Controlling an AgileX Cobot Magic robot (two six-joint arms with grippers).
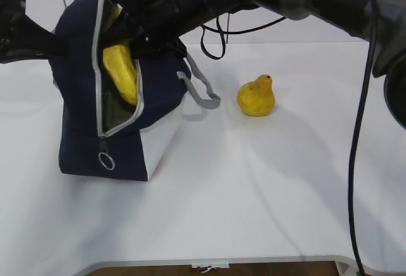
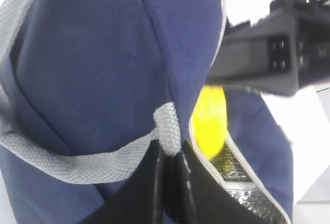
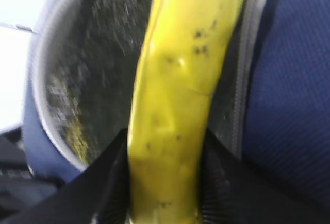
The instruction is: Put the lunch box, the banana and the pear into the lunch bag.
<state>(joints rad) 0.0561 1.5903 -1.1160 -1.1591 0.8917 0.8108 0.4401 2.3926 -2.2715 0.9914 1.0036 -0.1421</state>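
Right gripper [image 3: 164, 183] clamps the smooth, speckled banana [image 3: 180, 95] inside the navy woven lunch bag [image 1: 79, 130], over its foil lining. Left gripper [image 2: 172, 183] pinches the bag's outer side at the handle strap. Lumpy pear [image 1: 256, 96] sits at the bag's three o'clock, well apart.

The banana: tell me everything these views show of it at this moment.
The banana is yellow, gently curved, with small brownish specks and dents on its skin. It stands nearly upright in the unzipped mouth of the navy lunch bag, partly inside against the silvery lining. The right gripper holds it, a black finger on each side. Its lower end is hidden in the bag. The left gripper pinches the bag's outer side at the handle strap.
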